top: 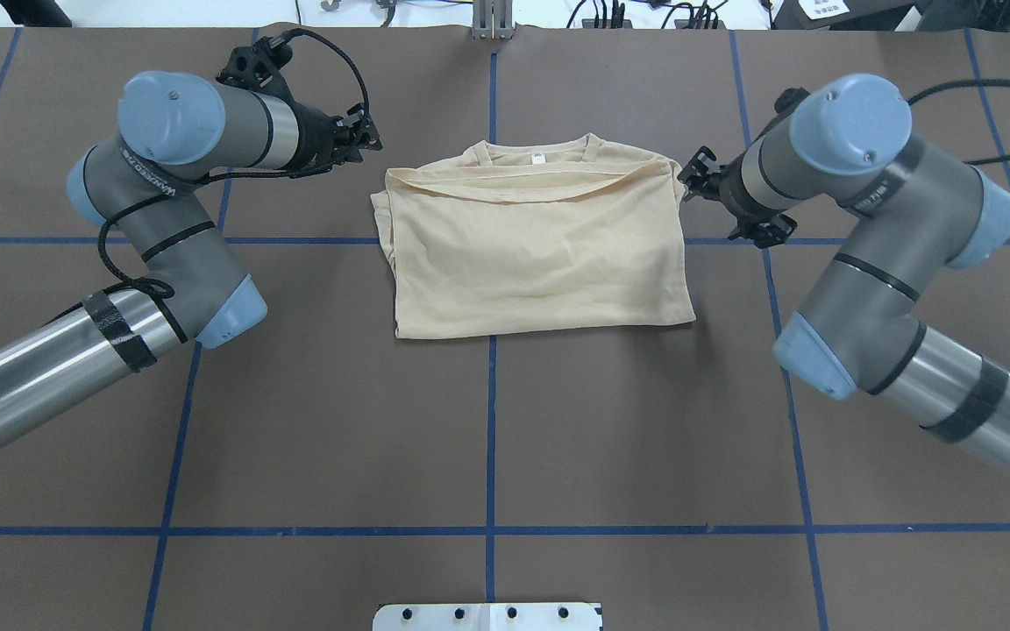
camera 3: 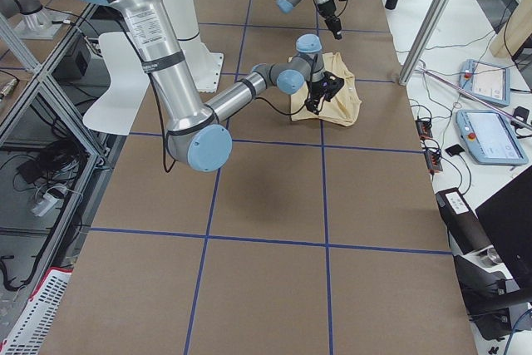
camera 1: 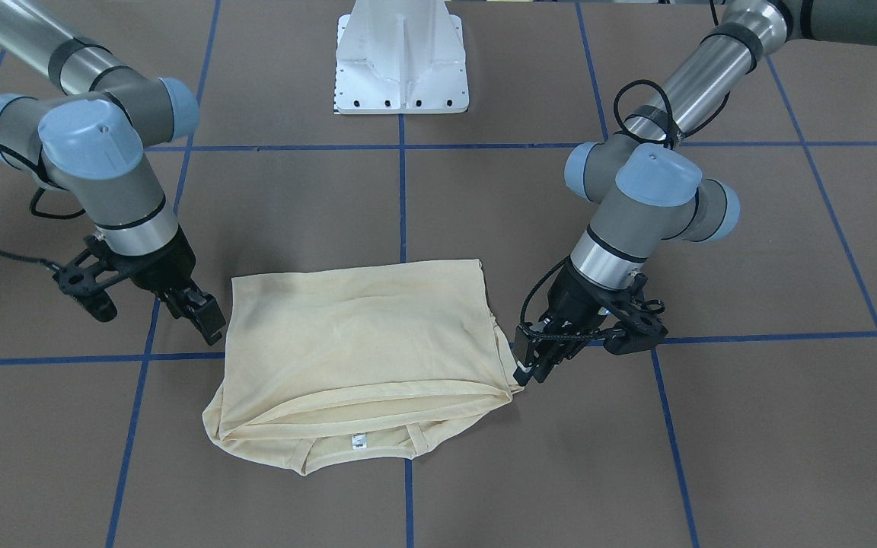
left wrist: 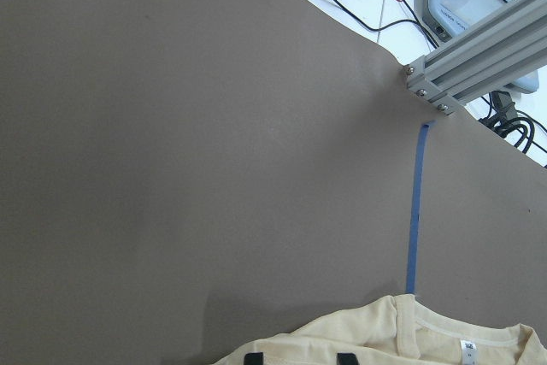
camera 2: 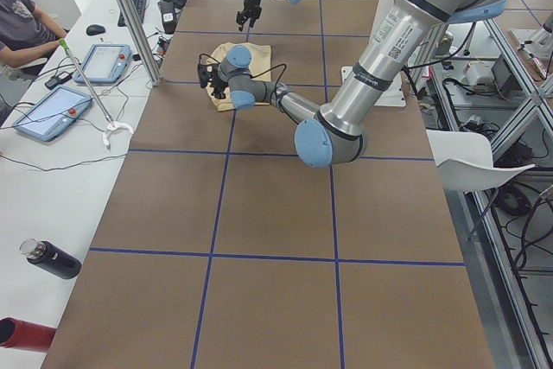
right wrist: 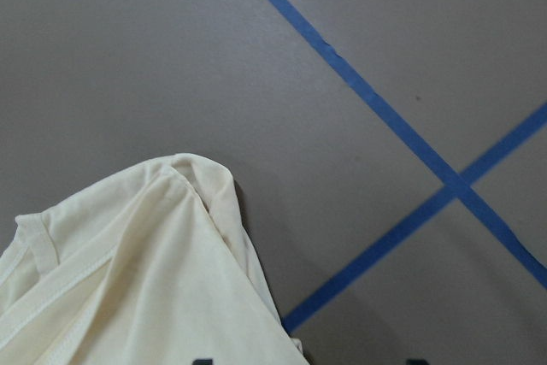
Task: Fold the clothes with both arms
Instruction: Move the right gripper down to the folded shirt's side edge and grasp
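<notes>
The cream-yellow T-shirt (top: 540,254) lies folded into a rectangle on the brown table, collar and white neck label (top: 538,159) at the far edge. Its print is hidden. It also shows in the front view (camera 1: 362,335). My left gripper (top: 366,140) hovers just off the shirt's far left corner; in the left wrist view (left wrist: 297,358) its fingertips stand apart above the shirt's edge (left wrist: 410,339), holding nothing. My right gripper (top: 689,180) is at the far right corner; in the right wrist view (right wrist: 308,362) its tips are wide apart over the cloth (right wrist: 128,279), empty.
The white pedestal base (camera 1: 400,61) stands at the robot's side of the table. Blue tape lines (top: 492,421) grid the brown surface. An aluminium post (left wrist: 479,66) stands beyond the far edge. Tablets (camera 2: 47,110) and an operator (camera 2: 22,28) are at the side bench.
</notes>
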